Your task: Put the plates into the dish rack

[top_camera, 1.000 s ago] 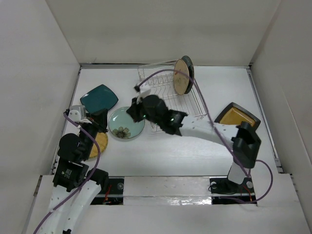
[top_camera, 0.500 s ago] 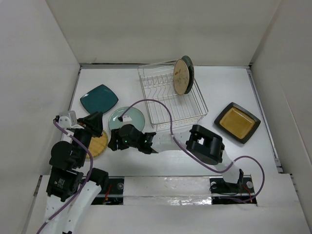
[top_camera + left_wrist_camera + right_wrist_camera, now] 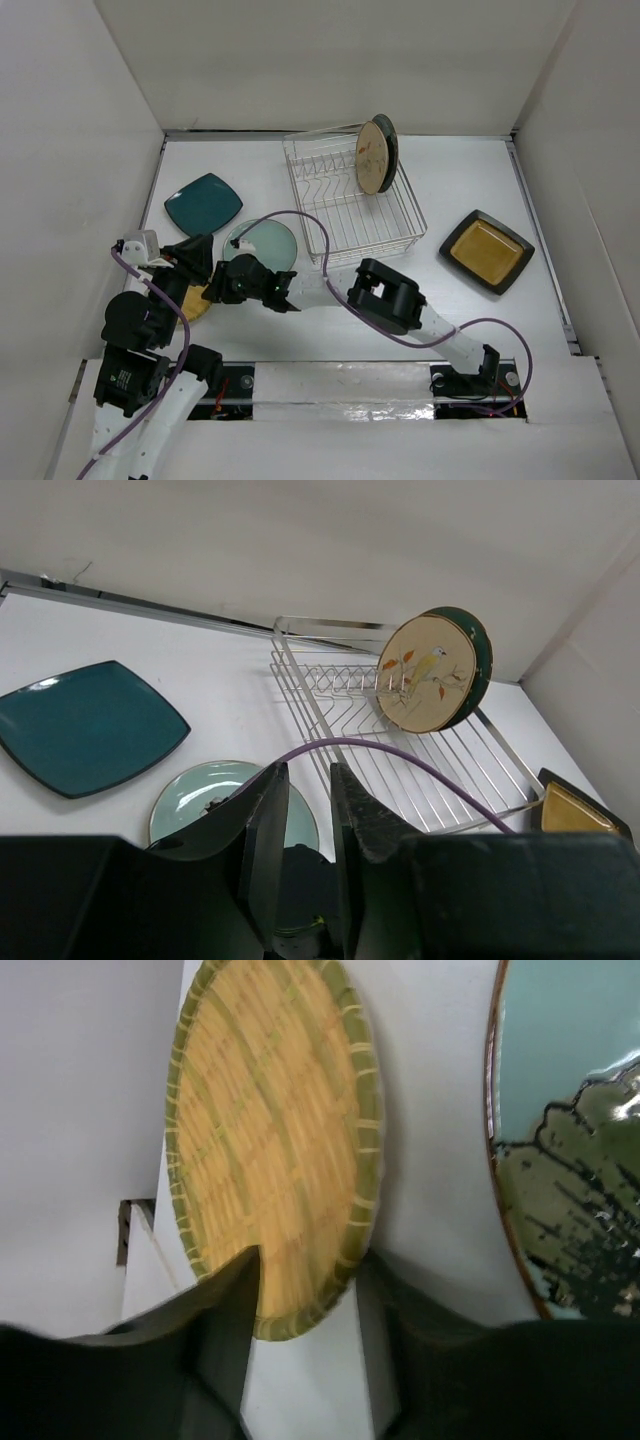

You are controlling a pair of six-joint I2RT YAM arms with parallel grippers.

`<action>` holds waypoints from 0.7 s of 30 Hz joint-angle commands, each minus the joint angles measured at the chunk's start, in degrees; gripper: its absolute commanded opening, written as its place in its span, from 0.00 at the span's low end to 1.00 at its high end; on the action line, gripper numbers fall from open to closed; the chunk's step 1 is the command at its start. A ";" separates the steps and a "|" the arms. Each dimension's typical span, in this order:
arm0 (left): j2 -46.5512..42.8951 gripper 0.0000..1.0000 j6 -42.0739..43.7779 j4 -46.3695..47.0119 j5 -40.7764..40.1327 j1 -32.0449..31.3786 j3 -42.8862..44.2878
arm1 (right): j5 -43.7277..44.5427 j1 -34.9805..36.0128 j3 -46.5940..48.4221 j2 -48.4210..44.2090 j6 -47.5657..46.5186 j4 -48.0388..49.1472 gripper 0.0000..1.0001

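Note:
The small orange-yellow plate (image 3: 270, 1140) lies flat at the near left; in the top view (image 3: 197, 303) the arms mostly cover it. My right gripper (image 3: 305, 1295) reaches across to it (image 3: 220, 285), open, one finger over its rim and one on the table beside it. My left gripper (image 3: 308, 780) is narrowly open and empty, raised just left of the right gripper (image 3: 193, 257). The pale green plate (image 3: 264, 243) and teal square plate (image 3: 203, 203) lie flat. The tan bird plate (image 3: 371, 158) and teal round plate (image 3: 387, 148) stand in the dish rack (image 3: 345, 215). The black-rimmed yellow square plate (image 3: 486, 250) lies to the right.
The right arm (image 3: 385, 295) stretches low across the near table with its purple cable (image 3: 300, 218) looping over the rack's front corner. White walls close in the table at left, back and right. The rack's front slots hold nothing.
My right gripper has swung from in front of the rack leftward past the pale green plate to the small orange-yellow plate's edge. My left gripper has pulled back and risen.

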 commanded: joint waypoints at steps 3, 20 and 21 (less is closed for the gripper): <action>0.07 0.21 0.67 1.76 1.23 -0.27 0.97 | -1.57 -0.92 2.70 3.39 5.13 2.96 0.34; 0.25 0.23 0.85 2.99 2.02 -0.27 8.70 | 2.98 -0.92 -10.12 -20.56 -10.67 15.36 0.00; 0.07 0.23 0.59 3.17 2.19 -0.27 9.06 | 6.13 -1.53 -11.17 -22.60 -12.17 15.10 0.00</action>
